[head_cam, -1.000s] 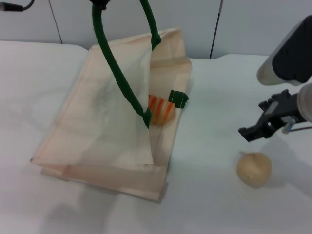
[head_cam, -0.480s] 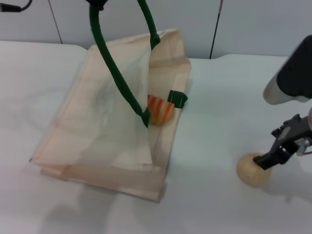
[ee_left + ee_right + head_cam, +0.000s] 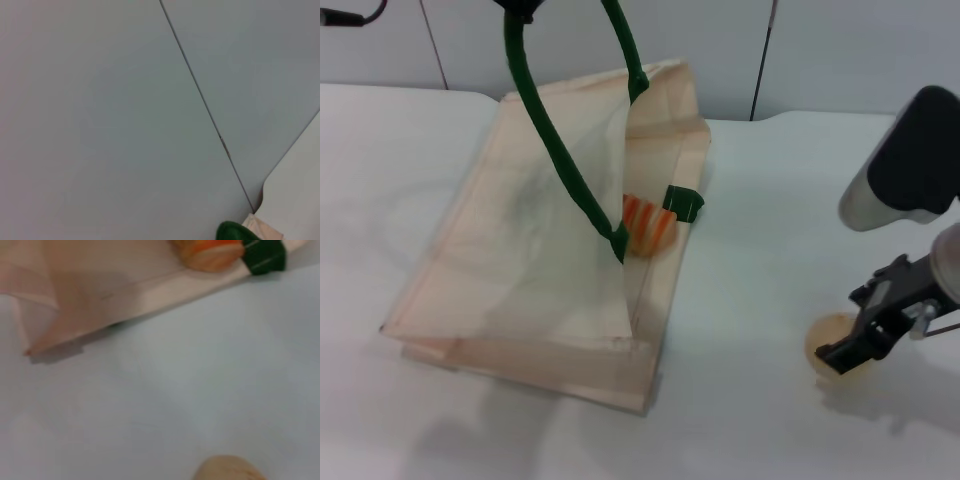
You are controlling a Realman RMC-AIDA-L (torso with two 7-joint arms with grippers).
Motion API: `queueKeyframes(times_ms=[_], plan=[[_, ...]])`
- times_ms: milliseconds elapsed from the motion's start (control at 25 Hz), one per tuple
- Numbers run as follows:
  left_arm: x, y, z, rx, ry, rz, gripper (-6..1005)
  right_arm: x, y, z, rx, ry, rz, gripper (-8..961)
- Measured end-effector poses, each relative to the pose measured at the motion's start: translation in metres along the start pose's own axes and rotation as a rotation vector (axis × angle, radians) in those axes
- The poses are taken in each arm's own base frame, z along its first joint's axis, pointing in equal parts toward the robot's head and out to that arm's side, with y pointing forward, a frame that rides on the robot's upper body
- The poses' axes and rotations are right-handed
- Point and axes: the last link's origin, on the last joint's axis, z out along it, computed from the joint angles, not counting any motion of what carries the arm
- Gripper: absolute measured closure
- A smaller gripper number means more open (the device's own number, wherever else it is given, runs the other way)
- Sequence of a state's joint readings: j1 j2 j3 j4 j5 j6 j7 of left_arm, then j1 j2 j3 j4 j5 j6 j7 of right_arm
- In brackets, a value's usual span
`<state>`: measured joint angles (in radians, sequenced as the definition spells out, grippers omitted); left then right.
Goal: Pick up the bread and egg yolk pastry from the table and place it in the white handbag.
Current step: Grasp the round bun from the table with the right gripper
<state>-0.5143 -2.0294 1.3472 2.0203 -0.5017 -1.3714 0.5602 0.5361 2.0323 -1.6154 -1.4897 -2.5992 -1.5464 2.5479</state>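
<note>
The right gripper (image 3: 855,350) is low over the egg yolk pastry (image 3: 832,342) on the table (image 3: 750,250); its fingers are open and do not grip the ball yet. The bread (image 3: 647,224) lies inside the white handbag (image 3: 520,260), whose green handle (image 3: 555,130) is lifted up at the left.

The handbag (image 3: 550,250) is thin, creased cream cloth with thick, matt green rope handles (image 3: 560,150), the bread (image 3: 648,224) inside looks ridged and faintly glossy, the pastry (image 3: 828,345) smooth and matt, and the white table (image 3: 760,200) smooth with a dull sheen.
</note>
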Motion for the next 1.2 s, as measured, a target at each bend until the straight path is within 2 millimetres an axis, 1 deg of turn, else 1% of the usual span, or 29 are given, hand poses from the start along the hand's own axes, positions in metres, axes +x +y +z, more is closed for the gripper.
queueKeyframes(times_ms=[360, 720, 920, 1200], plan=[[0.000, 0.001, 0.001, -0.005, -0.002, 0.002, 854, -0.001, -0.006, 0.016, -0.016, 0.019, 0.014, 133], [0.000, 0.001, 0.002, -0.008, -0.004, 0.005, 854, 0.003, -0.017, 0.023, 0.026, 0.034, 0.031, 143], [0.000, 0.001, 0.003, -0.009, -0.005, 0.004, 854, 0.006, -0.018, 0.031, 0.014, 0.062, 0.040, 148], [0.000, 0.001, 0.003, -0.009, -0.005, 0.002, 854, 0.005, -0.015, 0.034, 0.008, 0.083, 0.023, 156]])
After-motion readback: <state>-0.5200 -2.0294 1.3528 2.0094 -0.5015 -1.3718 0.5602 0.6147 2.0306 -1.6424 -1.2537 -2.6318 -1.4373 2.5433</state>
